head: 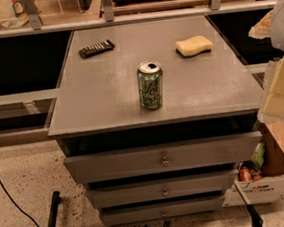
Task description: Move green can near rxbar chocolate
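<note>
Quick count: one green can (151,85) on the tabletop (100,99), one rxbar chocolate (96,48) back-left of the can, and one yellow sponge (194,45) back-right of it. So that's three things up there total. Below the can there are three drawers (161,158), each with one little knob. One cardboard box (269,186) sits down to the can's right, and one gripper (280,84) is way off to the can's right.

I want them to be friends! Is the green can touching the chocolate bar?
Apart. The camera view shows wide bare tabletop between the green can and the rxbar chocolate. The hand hangs at the right edge.
</note>
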Controlling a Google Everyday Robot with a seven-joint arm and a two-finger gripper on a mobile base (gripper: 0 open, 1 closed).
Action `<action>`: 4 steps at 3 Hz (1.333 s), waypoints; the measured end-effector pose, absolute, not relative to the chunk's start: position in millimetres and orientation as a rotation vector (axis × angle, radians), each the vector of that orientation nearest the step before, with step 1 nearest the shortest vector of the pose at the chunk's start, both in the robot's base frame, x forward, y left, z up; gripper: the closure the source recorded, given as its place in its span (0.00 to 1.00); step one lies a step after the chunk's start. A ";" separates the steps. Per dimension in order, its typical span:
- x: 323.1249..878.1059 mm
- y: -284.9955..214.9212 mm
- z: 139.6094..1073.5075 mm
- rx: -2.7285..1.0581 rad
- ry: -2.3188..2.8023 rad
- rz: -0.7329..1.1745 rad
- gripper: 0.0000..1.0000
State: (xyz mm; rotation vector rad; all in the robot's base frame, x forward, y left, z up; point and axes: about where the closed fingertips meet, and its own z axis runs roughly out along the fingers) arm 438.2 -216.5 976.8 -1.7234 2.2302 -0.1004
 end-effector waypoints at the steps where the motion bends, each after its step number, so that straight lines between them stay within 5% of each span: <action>1: 438.2 -216.5 976.8 -1.723 2.230 -0.101 0.00; 4: 489.6 -173.8 956.6 -1.544 1.988 0.180 0.00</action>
